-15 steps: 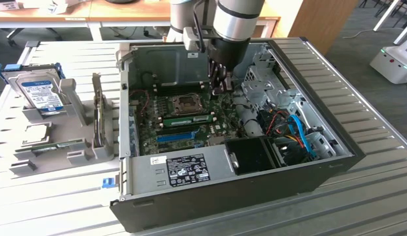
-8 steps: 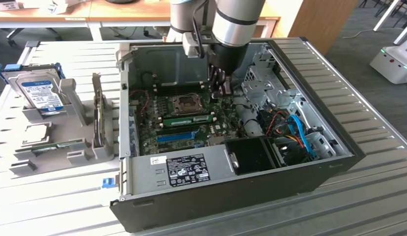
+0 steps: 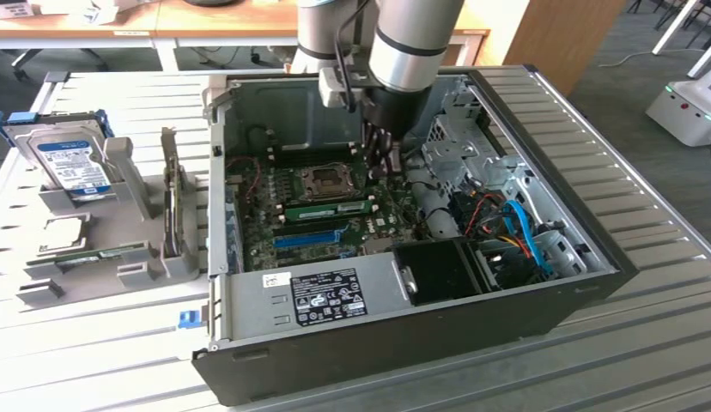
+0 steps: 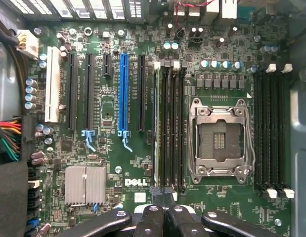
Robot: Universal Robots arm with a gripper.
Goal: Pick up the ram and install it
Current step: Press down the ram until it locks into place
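The ram (image 3: 332, 209) stands on edge in a black memory slot on the motherboard (image 3: 276, 219), just below the CPU socket (image 3: 327, 180), slightly left of the exterior view's centre. In the wrist view the ram (image 4: 155, 128) shows edge-on, in the slot of that bank farthest from the socket (image 4: 219, 138). The fingers (image 4: 165, 197) are pressed together with nothing between them, and their tips are over one end of that bank, right by the ram's end. In the exterior view the fingers (image 3: 385, 167) reach down into the open case (image 3: 390, 360) from the arm (image 3: 413, 43). "DELL" (image 4: 135, 182) is printed in white on the board, near a ribbed silver heatsink (image 4: 85, 185) and a long blue slot (image 4: 123, 94). A white label (image 3: 325, 296) on the case's metal panel carries print too small to read. On the ribbed tabletop (image 3: 642, 343), at the exterior view's left, a grey holder (image 3: 126, 257) carries a hard drive (image 3: 69, 163) with a blue-and-white label, and a second green stick (image 3: 87, 256) lies lower in it.
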